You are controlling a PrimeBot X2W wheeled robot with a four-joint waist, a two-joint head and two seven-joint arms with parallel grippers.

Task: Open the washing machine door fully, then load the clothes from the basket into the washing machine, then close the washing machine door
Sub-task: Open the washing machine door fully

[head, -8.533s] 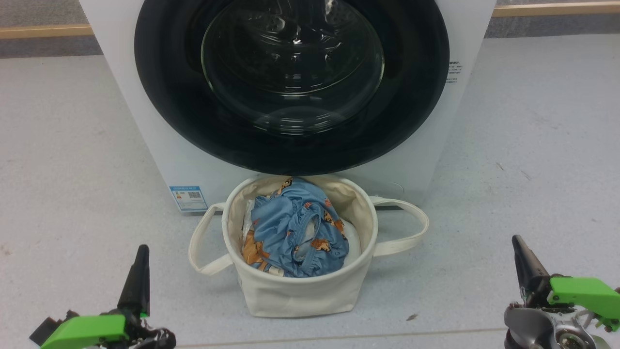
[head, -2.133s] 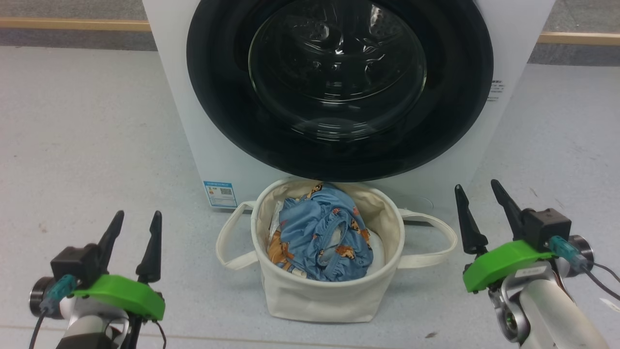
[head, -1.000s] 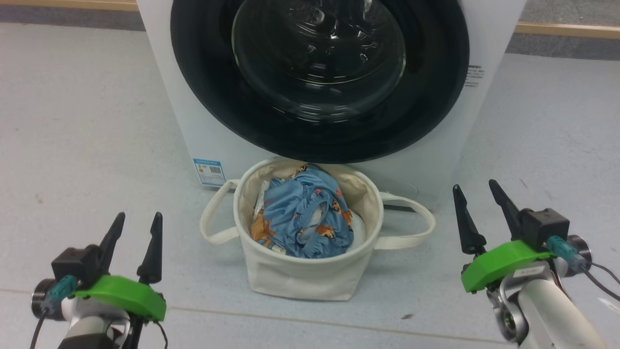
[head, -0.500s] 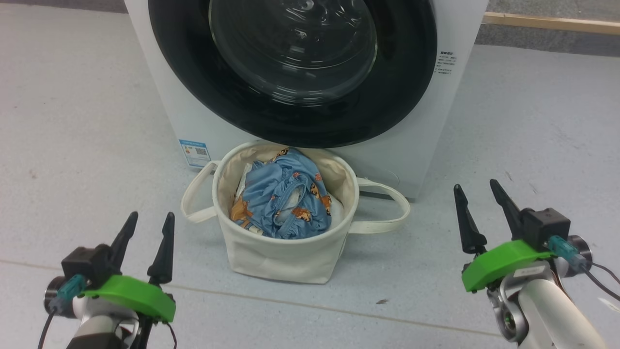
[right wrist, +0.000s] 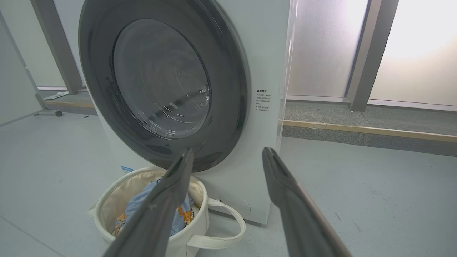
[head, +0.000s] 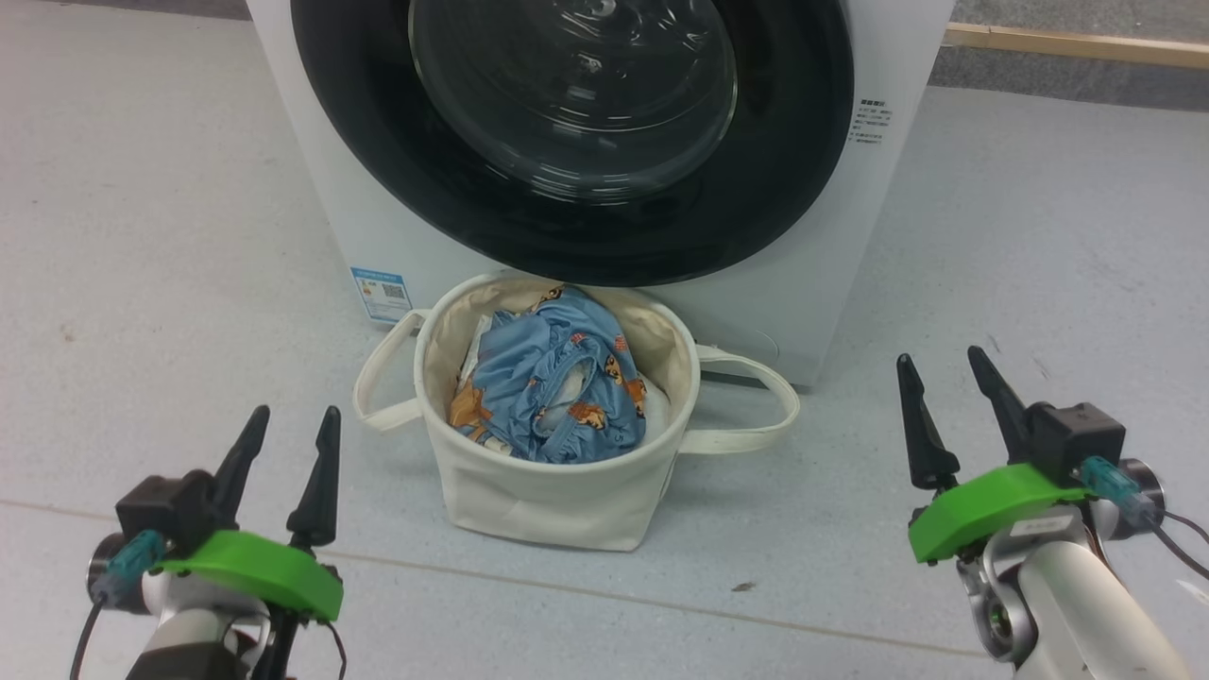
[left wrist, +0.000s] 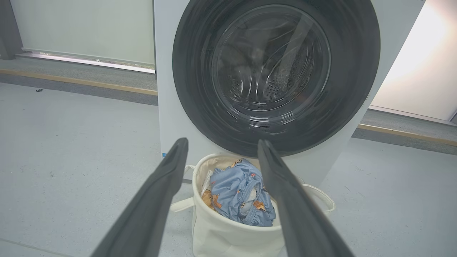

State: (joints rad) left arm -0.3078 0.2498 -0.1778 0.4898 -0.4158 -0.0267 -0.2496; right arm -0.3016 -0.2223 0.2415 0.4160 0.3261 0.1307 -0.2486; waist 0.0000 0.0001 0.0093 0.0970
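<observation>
Up top, the washing machine (head: 831,264) loses its upper part past the head view's edge, and the washing machine door (head: 803,142) goes with it. The print on the blue label (head: 382,294) is too small to read. The wall of the basket (head: 538,501) hides the lower clothes (head: 538,378).

The washing machine door (head: 571,113) ahead of me is shut: a glossy black round with a domed clear glass centre, nearly as wide as the white washing machine (head: 841,274). A small blue label sticker (head: 381,294) sits low on the machine's left front. The round cream basket (head: 548,501) stands upright on the floor (head: 142,236), just on the near side of the machine, below the door's lower edge. Crumpled blue clothes (head: 548,397) with orange animal prints lie in it.
</observation>
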